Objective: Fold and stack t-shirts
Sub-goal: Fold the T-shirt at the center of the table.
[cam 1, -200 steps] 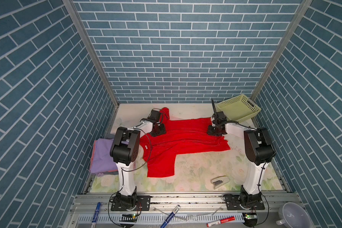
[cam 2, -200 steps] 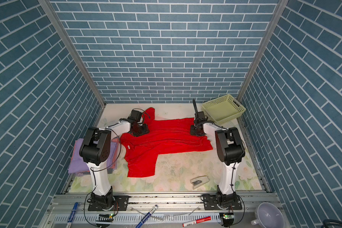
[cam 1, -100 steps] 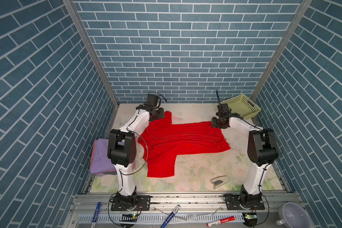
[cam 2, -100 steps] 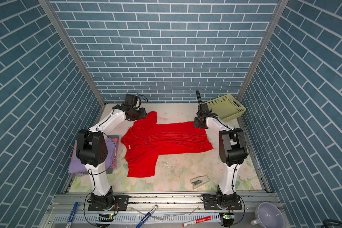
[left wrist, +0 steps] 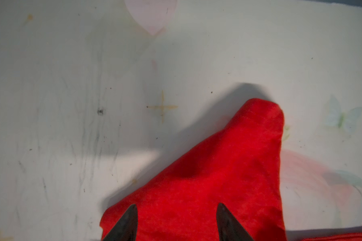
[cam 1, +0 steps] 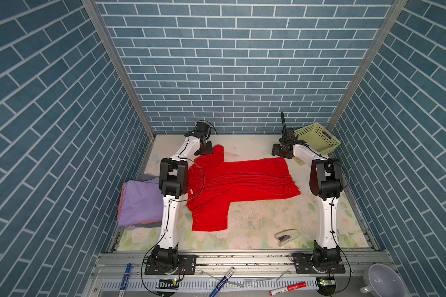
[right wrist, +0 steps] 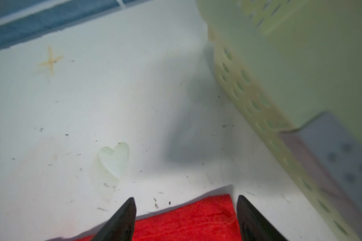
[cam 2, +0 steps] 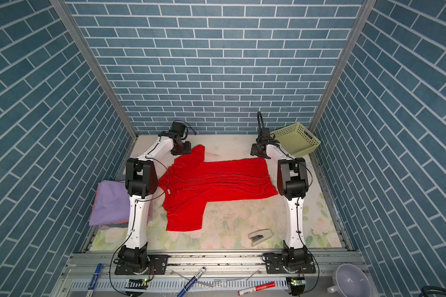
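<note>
table (cam 1: 263, 218): flat and pale, with faded flowers printed on it and small dark scuffs.
red t-shirt (cam 1: 237, 180): lies spread out on the table, wrinkled across its middle. One sleeve points to the back wall and one to the front.
pile of folded shirts (cam 1: 139, 203): on the robot's left of the red t-shirt. A purple one is on top, and pink and grey edges peek out below.
basket (cam 1: 317, 138): pale yellow-green with holes, close to the red t-shirt's back corner on the robot's right, not touching it.
stapler (cam 1: 286, 235): pale, in front of the red t-shirt, apart from it.
</note>
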Motion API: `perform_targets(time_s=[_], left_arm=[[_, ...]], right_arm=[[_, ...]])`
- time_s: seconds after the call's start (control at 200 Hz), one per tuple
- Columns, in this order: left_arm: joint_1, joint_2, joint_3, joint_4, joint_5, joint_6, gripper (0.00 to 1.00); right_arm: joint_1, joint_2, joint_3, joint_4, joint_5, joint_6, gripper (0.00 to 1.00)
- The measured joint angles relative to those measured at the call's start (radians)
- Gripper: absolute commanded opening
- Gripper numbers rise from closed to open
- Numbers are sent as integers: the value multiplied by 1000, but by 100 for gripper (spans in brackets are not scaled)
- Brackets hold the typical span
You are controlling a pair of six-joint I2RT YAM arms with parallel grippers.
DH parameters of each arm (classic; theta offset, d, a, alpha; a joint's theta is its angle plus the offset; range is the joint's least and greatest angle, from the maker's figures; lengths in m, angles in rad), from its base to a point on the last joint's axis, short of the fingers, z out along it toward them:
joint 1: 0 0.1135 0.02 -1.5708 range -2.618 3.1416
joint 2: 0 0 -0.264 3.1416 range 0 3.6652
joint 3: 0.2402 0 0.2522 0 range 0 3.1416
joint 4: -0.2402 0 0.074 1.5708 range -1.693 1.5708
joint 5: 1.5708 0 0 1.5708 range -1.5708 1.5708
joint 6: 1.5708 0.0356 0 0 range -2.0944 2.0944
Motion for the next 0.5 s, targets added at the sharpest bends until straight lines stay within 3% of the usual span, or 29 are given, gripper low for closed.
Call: perform_targets(time_s=[0.38,0.435,0.5], left_arm=[[7,14,-39,2,64,-4,55],[7,14,-53,10,76,-9,53],[7,14,-77,30,90,-13,47]], right_arm=[[0,39,36,-58,29,1,68],[1,39,36,-63,38,1,61],[2,38,30,-60,45,1,44]])
